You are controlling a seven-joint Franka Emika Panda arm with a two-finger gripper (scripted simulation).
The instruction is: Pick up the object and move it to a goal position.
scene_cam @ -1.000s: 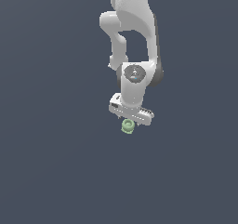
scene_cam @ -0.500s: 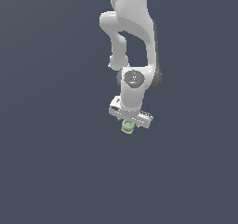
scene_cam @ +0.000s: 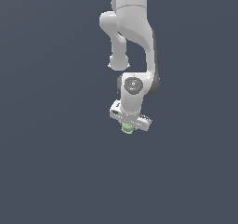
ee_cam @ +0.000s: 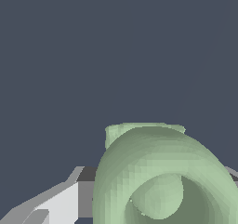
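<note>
In the exterior view the white arm [scene_cam: 132, 42] reached down from the top of the picture, and the gripper [scene_cam: 128, 125] at its end pointed downward over the plain dark grey ground [scene_cam: 51, 162]; the small pale green object [scene_cam: 127, 128] showed just under the gripper's wide white body, partly hidden by it. In the wrist view the object [ee_cam: 160, 172] filled much of the picture, with its ring-like flange and hollow centre turned to the camera; one of the fingers [ee_cam: 56, 204] lay close beside it, so the fingers seemed to pinch it, though the contact itself was hidden.
</note>
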